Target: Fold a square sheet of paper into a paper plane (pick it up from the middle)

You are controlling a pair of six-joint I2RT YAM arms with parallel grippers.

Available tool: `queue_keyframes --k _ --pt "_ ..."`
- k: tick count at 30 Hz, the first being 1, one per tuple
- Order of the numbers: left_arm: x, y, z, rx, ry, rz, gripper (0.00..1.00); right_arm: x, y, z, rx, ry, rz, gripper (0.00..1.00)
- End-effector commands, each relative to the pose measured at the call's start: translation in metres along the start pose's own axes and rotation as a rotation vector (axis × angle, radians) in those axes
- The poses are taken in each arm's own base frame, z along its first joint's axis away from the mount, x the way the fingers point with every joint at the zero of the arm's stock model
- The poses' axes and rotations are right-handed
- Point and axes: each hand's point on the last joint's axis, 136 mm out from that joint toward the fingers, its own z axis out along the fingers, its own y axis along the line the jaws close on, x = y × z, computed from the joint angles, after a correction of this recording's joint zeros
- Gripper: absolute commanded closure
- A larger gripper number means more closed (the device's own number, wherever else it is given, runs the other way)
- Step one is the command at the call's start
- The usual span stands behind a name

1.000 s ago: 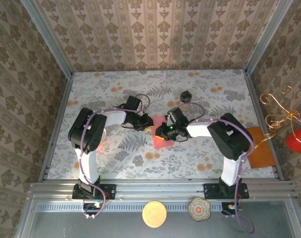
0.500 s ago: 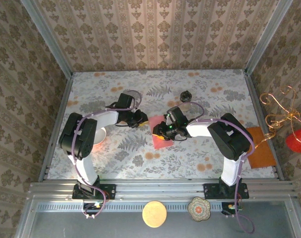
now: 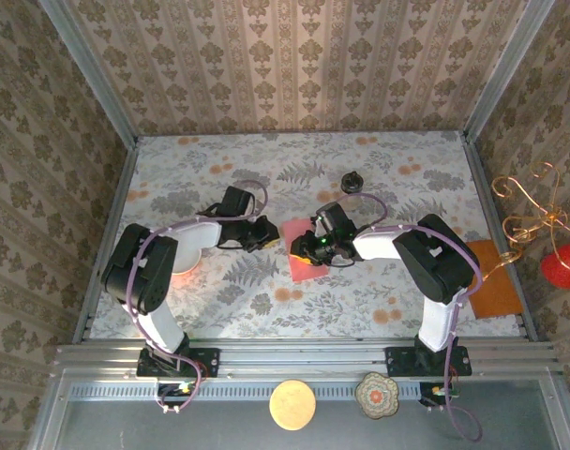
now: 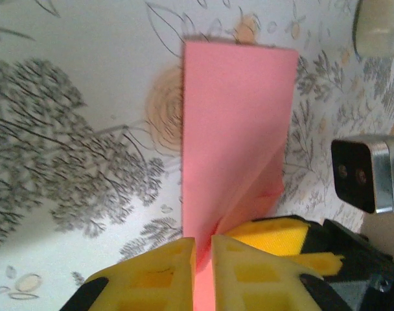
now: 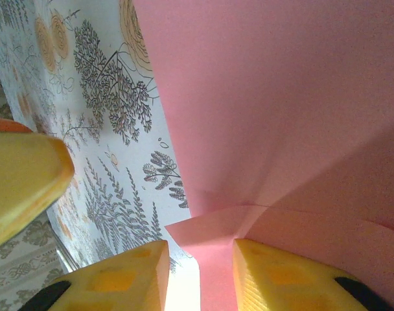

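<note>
Floral counter [image 3: 172,178] from above: the square sheet of paper [image 3: 302,266] lies mid-counter, between the left tool [image 3: 268,232] and the right tool [image 3: 297,249]. Left wrist: the left tool is nearly closed, empty, just off the sheet. Right wrist: the right tool stands narrowly parted around a fold.

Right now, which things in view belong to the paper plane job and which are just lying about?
Job:
- square sheet of paper, part folded
- left gripper, empty, just off it

Lying about:
- dark-lidded jar
- orange sheet
- wire ornament
- yellow disc
- patterned disc
</note>
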Motion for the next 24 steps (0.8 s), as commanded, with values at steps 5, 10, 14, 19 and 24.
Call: queue_keyframes --k 5,10,14,19,24 --pt "0.020 -0.011 0.005 0.003 0.028 0.032 0.88 0.026 -0.069 0.008 0.213 0.047 0.070 0.74" --pt "0.033 -0.013 0.015 -0.008 0.061 0.044 0.91 0.028 -0.076 0.007 0.238 0.052 0.072 0.83" --pt "0.041 -0.016 0.025 -0.016 0.093 0.056 0.95 0.029 -0.081 0.008 0.258 0.052 0.083 0.92" --pt "0.040 -0.013 0.035 -0.060 0.106 0.057 1.00 0.030 -0.083 0.009 0.261 0.054 0.091 0.96" --pt "0.032 -0.009 0.036 -0.114 0.087 0.069 1.00 0.030 -0.082 0.008 0.257 0.051 0.091 0.96"
